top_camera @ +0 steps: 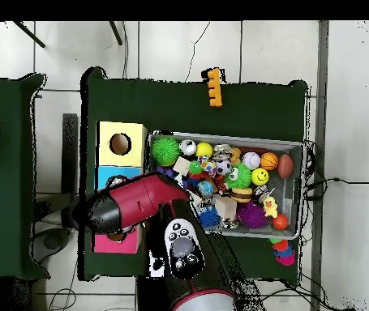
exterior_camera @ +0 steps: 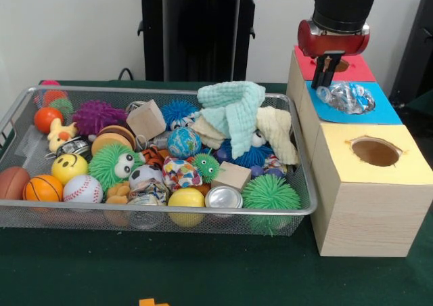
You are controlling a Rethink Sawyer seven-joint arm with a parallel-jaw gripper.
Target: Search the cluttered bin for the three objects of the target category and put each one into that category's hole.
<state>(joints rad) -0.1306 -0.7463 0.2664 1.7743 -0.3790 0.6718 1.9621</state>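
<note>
gripper (exterior_camera: 327, 76) hangs over the blue box (exterior_camera: 385, 110), right at the far edge of its hole, tips just above or touching a crumpled clear plastic wad (exterior_camera: 346, 97) that sits in that hole. fingers look close together, but i can't tell if they're pinching the plastic or just resting by it. boxes stand in a row beside the bin: red (exterior_camera: 355, 69) farthest from the camera, blue in the middle, yellow (exterior_camera: 375, 154) nearest with an empty round hole. the bin (exterior_camera: 169, 214) sits on the green table (exterior_camera: 203, 272) just left of the boxes in the front view, well heaped: mint cloth (exterior_camera: 233, 110) and cream cloth (exterior_camera: 277, 133) draped on top toward the box side, wood blocks (exterior_camera: 145, 120), green spiky balls (exterior_camera: 270, 194), a purple spiky ball (exterior_camera: 98, 116), smiley ball (exterior_camera: 69, 167), baseball (exterior_camera: 82, 189), basketball (exterior_camera: 42, 187), a silver can (exterior_camera: 223, 198), a burger toy (exterior_camera: 111, 140). from overhead the arm (top_camera: 135, 206) reaches across from the base to the boxes, covering the blue one. a small orange piece (top_camera: 213, 87) lies on the table outside the bin.
</note>
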